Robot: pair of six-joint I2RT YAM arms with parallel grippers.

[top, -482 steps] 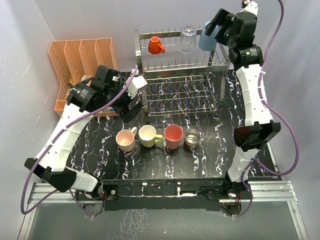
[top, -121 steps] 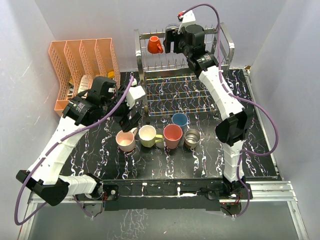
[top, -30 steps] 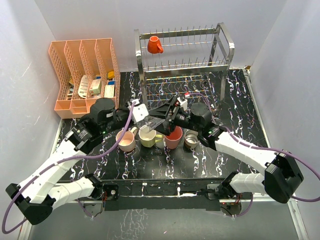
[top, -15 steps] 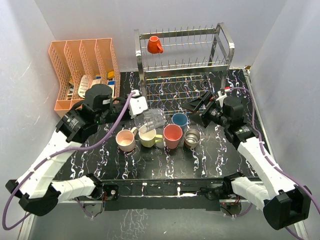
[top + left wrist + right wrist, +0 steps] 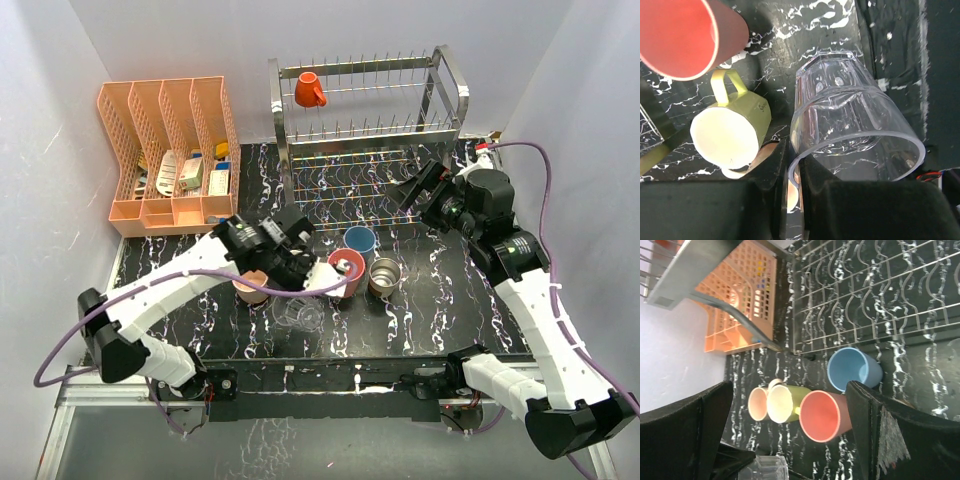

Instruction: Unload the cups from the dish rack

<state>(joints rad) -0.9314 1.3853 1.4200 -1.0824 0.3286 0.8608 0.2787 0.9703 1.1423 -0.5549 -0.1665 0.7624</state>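
Note:
My left gripper (image 5: 292, 275) is shut on the rim of the clear glass (image 5: 300, 315), mouth up, just in front of the row of cups; I cannot tell if it touches the table. In the left wrist view the fingers pinch the glass (image 5: 855, 120) wall beside the yellow mug (image 5: 730, 135) and salmon-red cup (image 5: 685, 35). The pink mug (image 5: 248, 288), salmon-red cup (image 5: 346, 268), steel cup (image 5: 383, 276) and blue tumbler (image 5: 359, 240) stand on the table. A small orange mug (image 5: 311, 90) hangs on the dish rack (image 5: 445, 75). My right gripper (image 5: 425, 195) is open and empty by the rack's front right.
A peach slotted organizer (image 5: 165, 150) with small items stands at the back left. The right wrist view looks down on the rack's lower tier (image 5: 865, 300), the blue tumbler (image 5: 855, 370) and the organizer (image 5: 740, 295). Grey walls close in on both sides.
My left gripper has carried the clear glass from above the cup row forward and down to the table's front. The right arm has come down and forward from the top of the rack, still open.

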